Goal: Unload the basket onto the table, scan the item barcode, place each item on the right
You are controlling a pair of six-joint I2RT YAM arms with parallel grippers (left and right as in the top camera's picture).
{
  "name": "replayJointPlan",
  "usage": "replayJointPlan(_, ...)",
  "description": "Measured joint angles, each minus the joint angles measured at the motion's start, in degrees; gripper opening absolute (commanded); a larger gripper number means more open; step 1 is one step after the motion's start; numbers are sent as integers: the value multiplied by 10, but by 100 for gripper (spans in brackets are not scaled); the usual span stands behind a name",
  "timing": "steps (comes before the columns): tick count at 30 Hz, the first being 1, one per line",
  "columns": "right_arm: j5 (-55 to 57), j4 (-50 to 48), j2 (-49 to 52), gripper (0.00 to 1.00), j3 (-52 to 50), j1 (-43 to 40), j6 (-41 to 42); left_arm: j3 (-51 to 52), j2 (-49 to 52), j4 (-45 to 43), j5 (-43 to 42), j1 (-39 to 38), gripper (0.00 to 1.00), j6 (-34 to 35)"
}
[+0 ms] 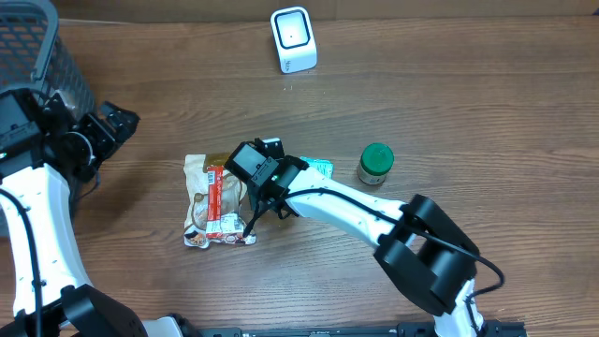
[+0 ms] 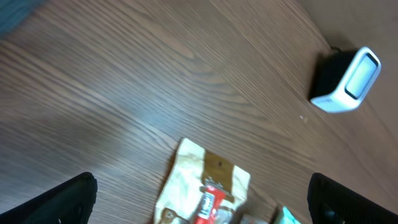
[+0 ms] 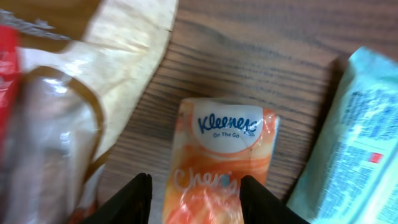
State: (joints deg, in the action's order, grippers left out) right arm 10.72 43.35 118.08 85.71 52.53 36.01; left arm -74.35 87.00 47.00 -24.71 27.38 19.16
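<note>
An orange Kleenex tissue pack (image 3: 225,149) lies flat on the wooden table. My right gripper (image 3: 196,200) is open and is above it, its right finger over the pack, with bare wood showing between the left finger (image 3: 132,200) and the pack. In the overhead view the right gripper (image 1: 265,190) covers this pack. The white barcode scanner (image 1: 294,39) stands at the table's far edge, also in the left wrist view as the scanner (image 2: 347,79). My left gripper (image 1: 117,122) hovers wide open at the far left with nothing in it; its view looks down from the left gripper (image 2: 202,200).
A cream snack bag (image 1: 213,201) with a red label lies just left of the right gripper. A teal packet (image 1: 321,168) lies on its right, then a green-lidded jar (image 1: 375,163). A dark mesh basket (image 1: 42,56) stands at the back left.
</note>
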Motion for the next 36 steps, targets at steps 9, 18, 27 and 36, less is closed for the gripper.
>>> replayJointPlan(9, 8, -5, 28, 29, 1, 0, -1, 0, 0, 0, -8, -16, 100, 0)
replayJointPlan(18, 8, -4, 28, 33, 1, 0, -2, 0, 0, 0, -8, -16, 99, 0)
replayJointPlan(27, 8, 34, 28, 35, 42, 0, -3, 0, 0, 0, 1, -16, 100, 0)
replayJointPlan(36, 22, 54, 28, 35, 66, 0, -2, 0, 0, 0, 8, -16, 99, 0)
